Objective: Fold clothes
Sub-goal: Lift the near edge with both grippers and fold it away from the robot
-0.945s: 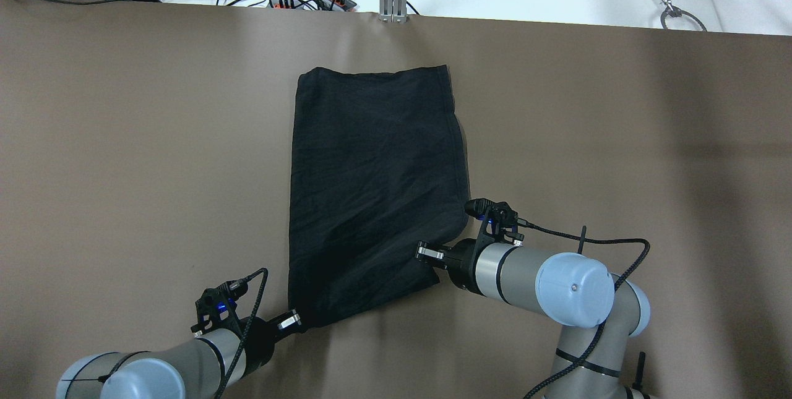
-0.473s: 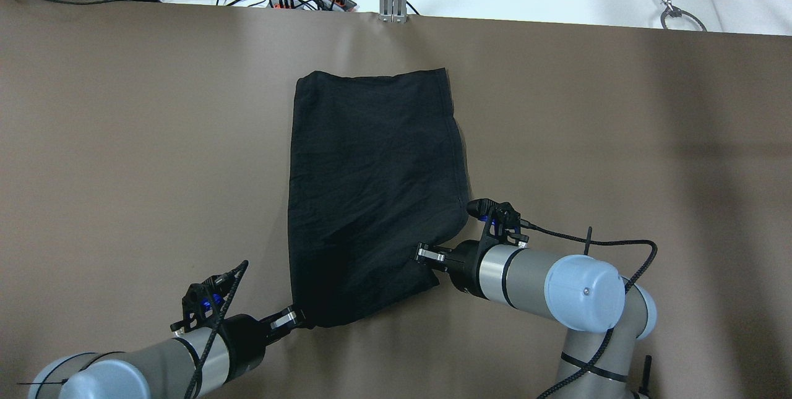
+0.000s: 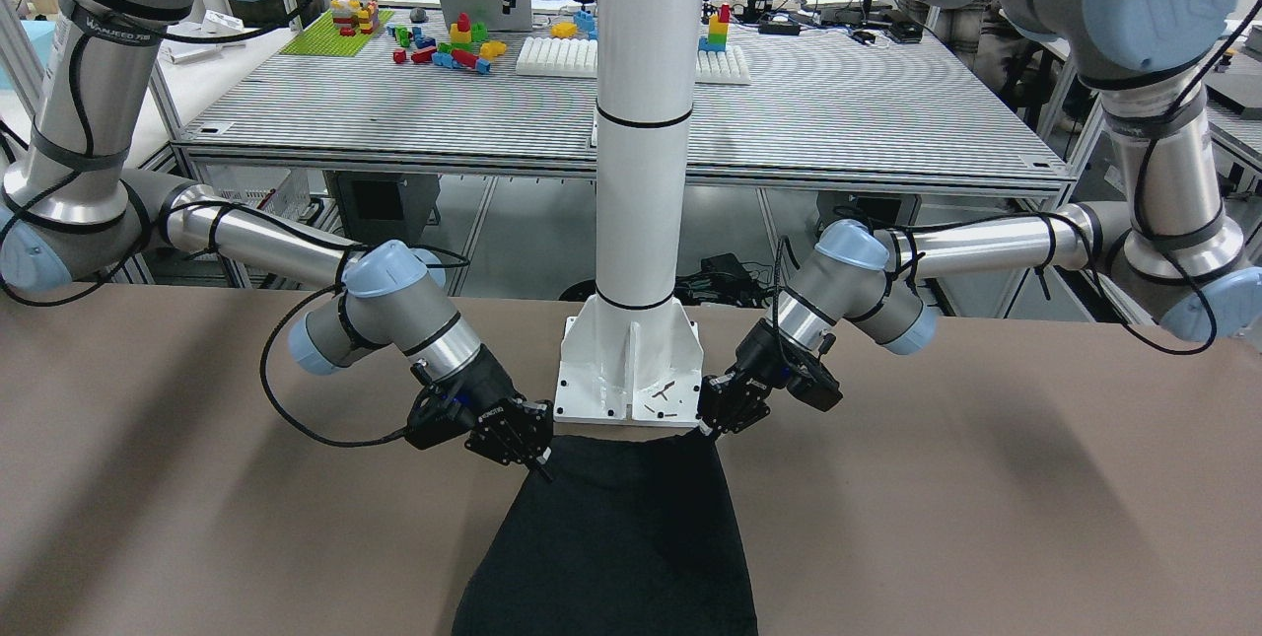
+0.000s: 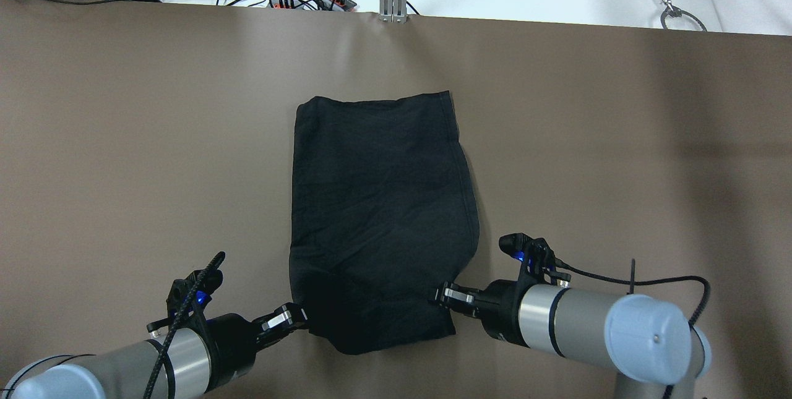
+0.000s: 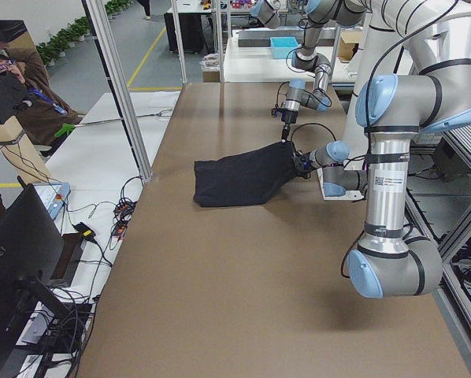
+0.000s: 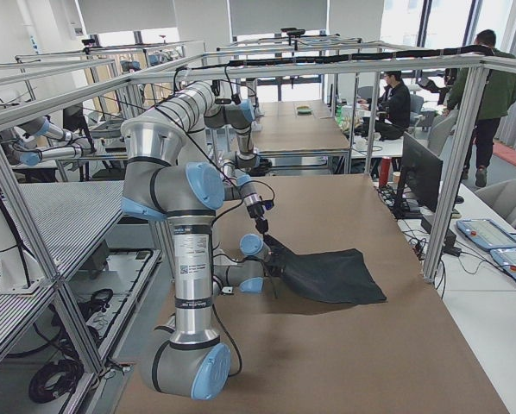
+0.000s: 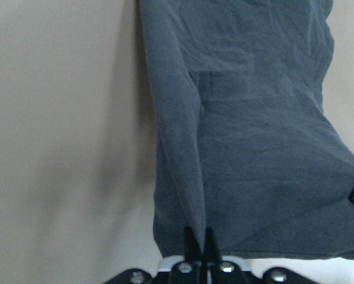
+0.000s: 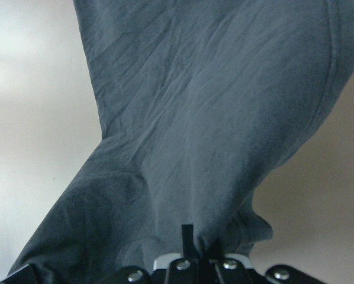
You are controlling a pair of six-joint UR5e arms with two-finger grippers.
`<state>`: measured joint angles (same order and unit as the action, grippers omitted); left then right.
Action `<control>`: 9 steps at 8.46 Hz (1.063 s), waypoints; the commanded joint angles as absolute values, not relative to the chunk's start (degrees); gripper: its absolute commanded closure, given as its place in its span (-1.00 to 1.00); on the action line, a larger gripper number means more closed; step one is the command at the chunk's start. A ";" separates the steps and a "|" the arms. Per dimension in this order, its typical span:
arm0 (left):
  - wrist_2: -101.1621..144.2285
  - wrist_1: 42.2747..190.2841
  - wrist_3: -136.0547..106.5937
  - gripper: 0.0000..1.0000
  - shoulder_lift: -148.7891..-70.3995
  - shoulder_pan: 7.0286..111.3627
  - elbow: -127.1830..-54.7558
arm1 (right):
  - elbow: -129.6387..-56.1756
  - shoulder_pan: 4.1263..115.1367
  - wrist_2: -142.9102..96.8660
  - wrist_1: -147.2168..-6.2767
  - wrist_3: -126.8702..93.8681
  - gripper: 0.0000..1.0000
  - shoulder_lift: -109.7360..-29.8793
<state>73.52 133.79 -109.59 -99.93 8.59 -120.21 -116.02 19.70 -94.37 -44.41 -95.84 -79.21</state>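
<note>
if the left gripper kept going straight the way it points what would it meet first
The black cloth: the left gripper is shut on its near corner and points in across it. Past the fabric, the right gripper lies roughly in that line, though depth is unclear.

The wide table (image 4: pixel 124 139) in front of me has a plain, matte brown surface. A black rectangular piece of soft fabric (image 4: pixel 377 201) lies across its middle, running lengthwise away from me. My white pillar's flat base plate (image 3: pixel 592 407) stands just beside the fabric's near end.
</note>
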 commanded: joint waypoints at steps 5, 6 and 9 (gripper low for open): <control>74.97 133.77 -104.59 1.00 -102.75 7.89 -120.77 | -122.61 13.94 -87.63 -43.86 -101.78 1.00 -85.35; 74.45 133.60 -104.59 1.00 -102.66 8.95 -120.07 | -122.09 17.28 -87.63 -44.21 -101.78 1.00 -84.21; 74.97 133.51 -105.03 1.00 -102.66 15.71 -119.27 | -116.83 24.32 -87.63 -44.65 -101.69 1.00 -78.59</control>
<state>74.67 133.57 -104.84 -102.71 11.73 -119.84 -120.67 19.85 -87.64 -44.42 -101.80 -82.36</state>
